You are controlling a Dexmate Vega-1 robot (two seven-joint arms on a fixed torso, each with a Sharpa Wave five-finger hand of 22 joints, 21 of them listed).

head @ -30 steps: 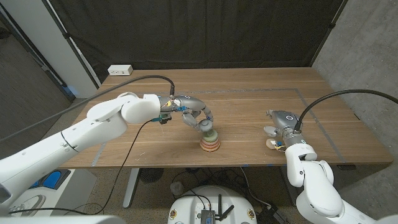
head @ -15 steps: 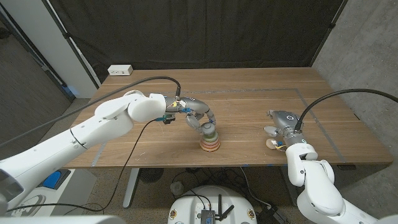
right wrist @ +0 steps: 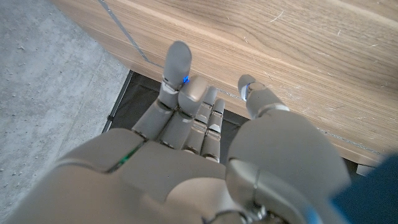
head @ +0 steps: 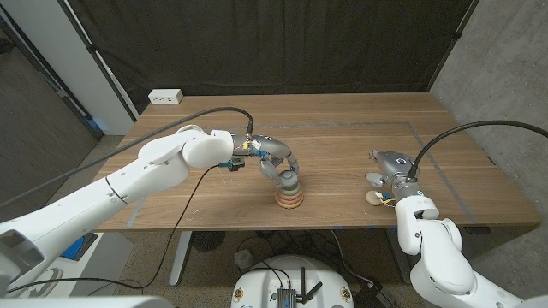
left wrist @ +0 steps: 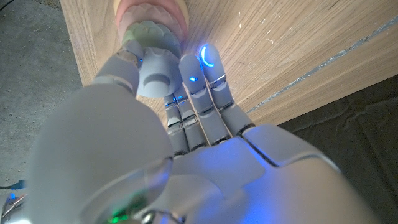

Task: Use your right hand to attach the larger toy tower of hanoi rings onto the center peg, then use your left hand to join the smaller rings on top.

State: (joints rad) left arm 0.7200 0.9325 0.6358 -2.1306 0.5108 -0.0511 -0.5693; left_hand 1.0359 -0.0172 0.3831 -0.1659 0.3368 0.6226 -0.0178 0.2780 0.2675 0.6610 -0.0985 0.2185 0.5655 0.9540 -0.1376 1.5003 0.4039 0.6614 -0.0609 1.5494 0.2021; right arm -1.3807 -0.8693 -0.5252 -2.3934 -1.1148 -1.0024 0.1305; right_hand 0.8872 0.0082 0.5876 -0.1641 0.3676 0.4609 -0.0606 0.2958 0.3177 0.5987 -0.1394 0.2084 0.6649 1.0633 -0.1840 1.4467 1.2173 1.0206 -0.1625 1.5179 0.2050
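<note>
The robot's left hand (head: 276, 164) hovers at the top of the toy tower of Hanoi ring stack (head: 288, 195) near the middle of the wooden desk (head: 342, 145), its fingers curled around the pale top piece of the tower. In the left wrist view, the fingers (left wrist: 205, 68) close on a greyish-blue cap-like piece (left wrist: 155, 68) sitting above a pale green ring (left wrist: 140, 31) and a pink ring (left wrist: 152, 9); whether the hand is gripping that piece firmly or only touching it cannot be told for certain, though it looks pinched.

Over the last second the left arm has pushed farther in over the desk, the elbow swinging toward the tower, while the hand has brought the top piece down onto the stack; the stack itself has not shifted. That suggests the final small piece is being seated or pressed home.

The right hand (head: 387, 175) waits well apart to the right on the desk, unmoved, its fingers (right wrist: 177, 68) loosely apart and holding nothing in the right wrist view. A small tan object (head: 374, 198) lies just beside it; what it is cannot be made out.

With the larger rings already stacked at the bottom and the smaller ones above, the task appears close to done. A white power strip (head: 166, 97) sits at the desk's far left corner.
</note>
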